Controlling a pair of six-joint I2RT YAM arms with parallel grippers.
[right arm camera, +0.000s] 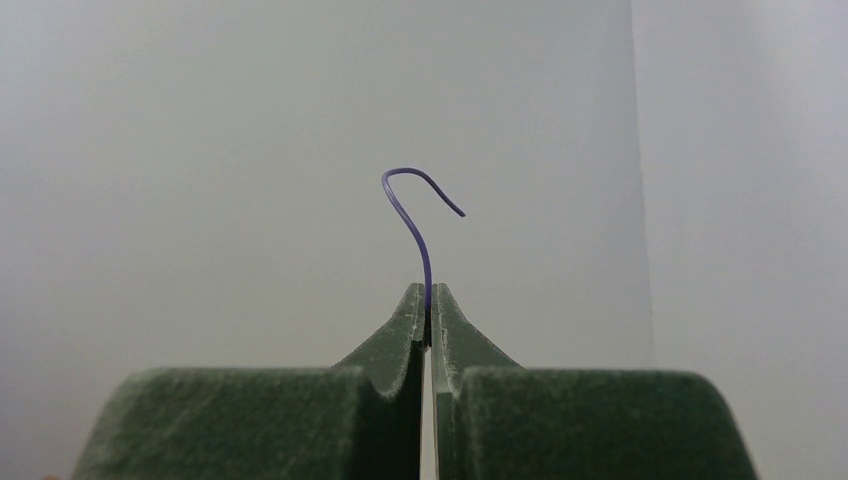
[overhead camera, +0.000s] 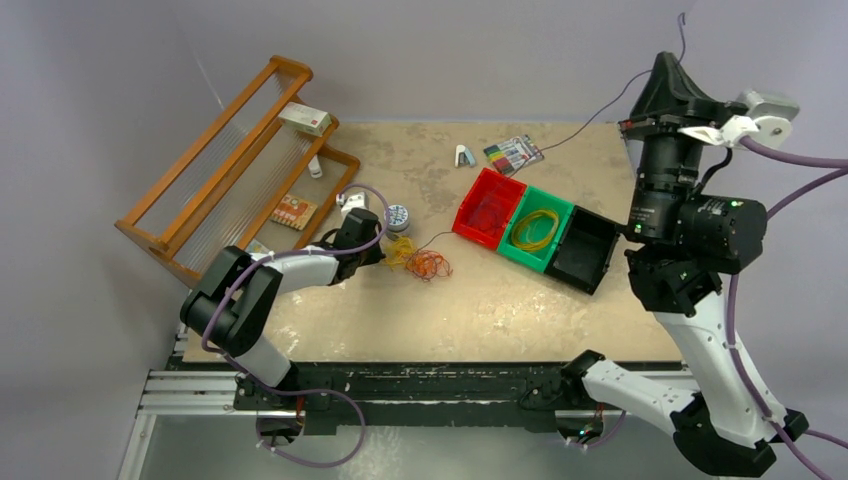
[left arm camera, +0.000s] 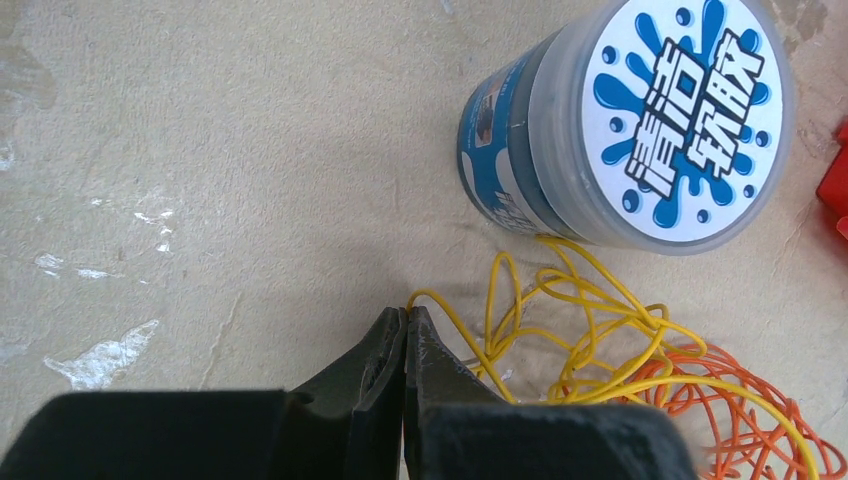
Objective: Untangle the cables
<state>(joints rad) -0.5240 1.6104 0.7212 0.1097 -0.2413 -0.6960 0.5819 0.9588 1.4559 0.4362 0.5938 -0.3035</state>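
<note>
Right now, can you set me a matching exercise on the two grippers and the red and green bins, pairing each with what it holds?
Things:
1. left gripper
2. right gripper
3. red bin
4. green bin

Holds:
A. yellow loop lying inside
B. purple strand, pinched
C. dark red strands lying inside
D. yellow strand, pinched near the blue-lidded tub

Pairs: 1-D, 2-B, 3-C, 4-A.

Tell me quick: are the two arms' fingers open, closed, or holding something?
Left gripper: fingers closed, pinching a yellow cable.
Right gripper: fingers closed on a thin purple strand.
</note>
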